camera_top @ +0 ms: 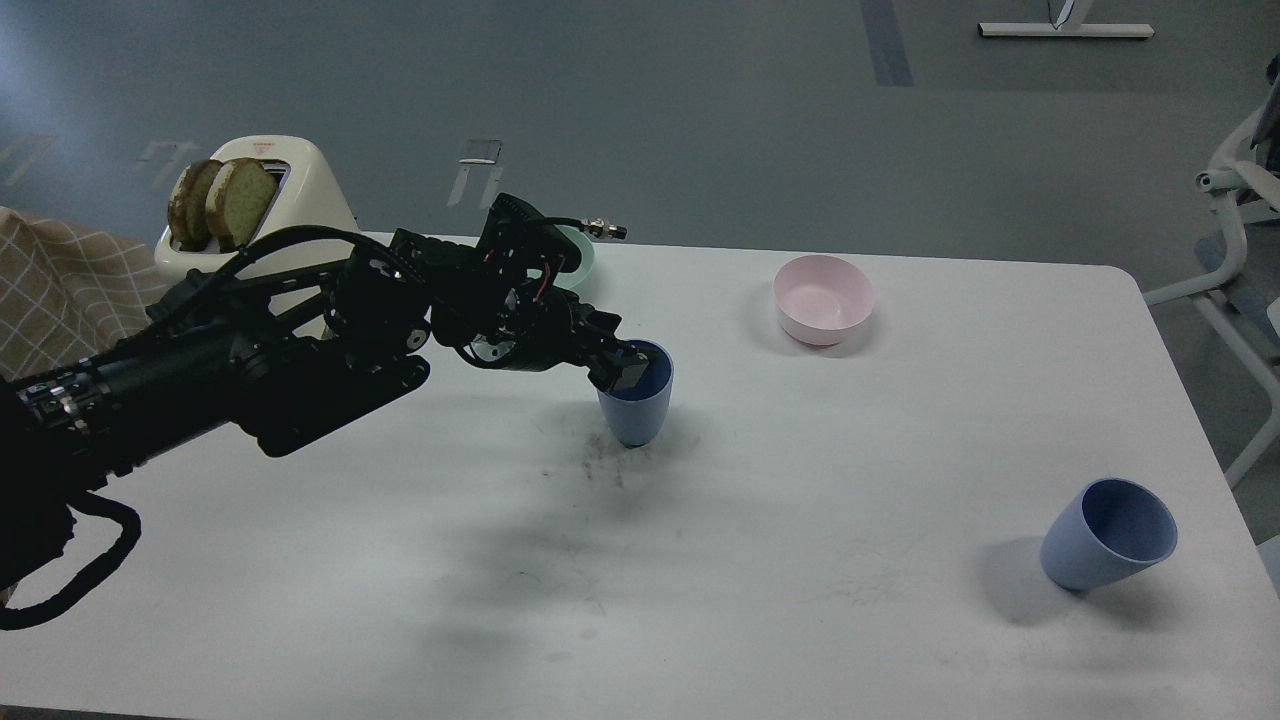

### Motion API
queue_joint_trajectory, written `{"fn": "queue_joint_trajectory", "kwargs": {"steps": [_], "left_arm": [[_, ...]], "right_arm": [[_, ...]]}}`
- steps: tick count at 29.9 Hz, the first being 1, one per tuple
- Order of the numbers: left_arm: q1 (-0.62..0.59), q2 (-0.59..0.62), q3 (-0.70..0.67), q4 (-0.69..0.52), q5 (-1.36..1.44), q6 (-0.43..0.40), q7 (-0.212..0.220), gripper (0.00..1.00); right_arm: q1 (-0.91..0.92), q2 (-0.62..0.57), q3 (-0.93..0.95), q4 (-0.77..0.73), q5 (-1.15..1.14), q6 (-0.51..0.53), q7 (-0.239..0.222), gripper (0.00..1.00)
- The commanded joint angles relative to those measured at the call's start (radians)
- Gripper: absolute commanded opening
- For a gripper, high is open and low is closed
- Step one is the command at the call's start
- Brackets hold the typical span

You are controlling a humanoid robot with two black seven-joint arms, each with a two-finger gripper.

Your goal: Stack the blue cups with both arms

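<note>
My left arm (250,365) reaches in from nine o'clock across the white table (760,560), and my left gripper (628,372) sits at the rim of one blue cup (636,410) near the table's middle. One finger (632,375) dips inside the cup's mouth on its nine o'clock side. The jaws are around the cup's wall, but I cannot tell whether they are pinching it. The cup stands upright with its base on the table, beside a patch of dark scuff marks (600,462).

The second blue cup (1105,535) is well apart, toward four o'clock near the table's right edge, tilted with its mouth facing up and to the right.

At twelve o'clock from the first cup, a green bowl (578,258) is partly hidden behind my wrist. A pink bowl (823,298) sits toward one o'clock near the far edge. At ten o'clock, a cream toaster (280,195) holds two slices of bread (222,203).
</note>
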Motion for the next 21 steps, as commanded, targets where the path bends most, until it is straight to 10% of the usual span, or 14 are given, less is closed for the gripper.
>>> {"fn": "queue_joint_trajectory", "kwargs": {"steps": [1, 21], "left_arm": [[-0.012, 0.037, -0.095, 0.004, -0.16, 0.0, -0.003, 0.94], [0.285, 0.115, -0.844, 0.112, -1.204, 0.001, -0.003, 0.98]], "right_arm": [[-0.002, -0.023, 0.003, 0.004, -0.006, 0.0, -0.001, 1.0], [-0.092, -0.181, 0.002, 0.442, -0.481, 0.0, 0.0, 1.0]]}}
